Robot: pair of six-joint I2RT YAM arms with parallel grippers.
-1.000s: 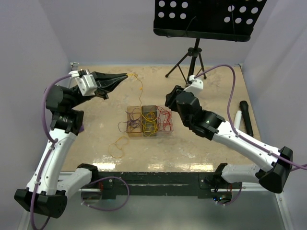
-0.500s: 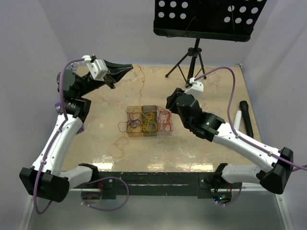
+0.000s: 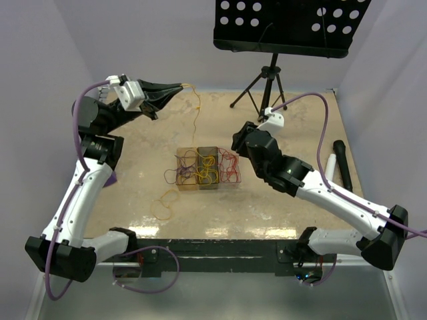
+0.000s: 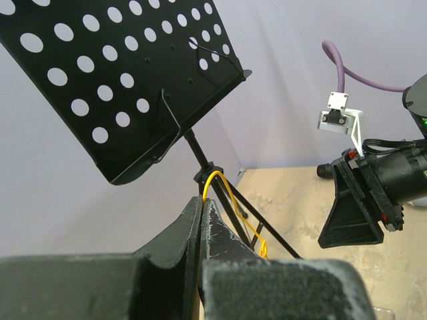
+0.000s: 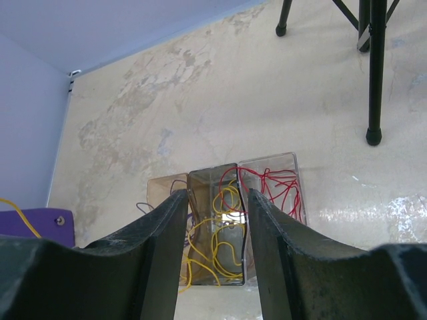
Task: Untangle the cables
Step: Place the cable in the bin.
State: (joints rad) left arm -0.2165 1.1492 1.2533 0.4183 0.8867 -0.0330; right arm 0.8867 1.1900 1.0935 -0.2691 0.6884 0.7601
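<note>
Thin cables fill three small clear boxes mid-table: purple ones in the tinted box [image 3: 183, 170], yellow ones [image 5: 230, 200] in the dark middle box [image 3: 208, 167], red ones [image 5: 277, 187] in the right box [image 3: 230, 165]. My left gripper [image 3: 179, 87] is raised at the far left, shut on a yellow cable [image 3: 197, 113] that hangs from its tips [image 4: 202, 200] down toward the boxes. The right gripper [image 5: 215, 197] hovers part open behind the right box, apart from it, nothing between its fingers. A loose yellow loop [image 3: 163, 203] lies on the table in front of the boxes.
A black music stand [image 3: 283, 27] on a tripod [image 3: 267, 83] rises at the back. A black microphone [image 3: 342, 163] and a white one [image 3: 329, 167] lie at the right edge. A purple object [image 5: 33, 223] sits by the left wall.
The left arm has lifted and swung toward the back, carrying the yellow cable higher. The right arm has hardly moved; its jaws have narrowed slightly.
</note>
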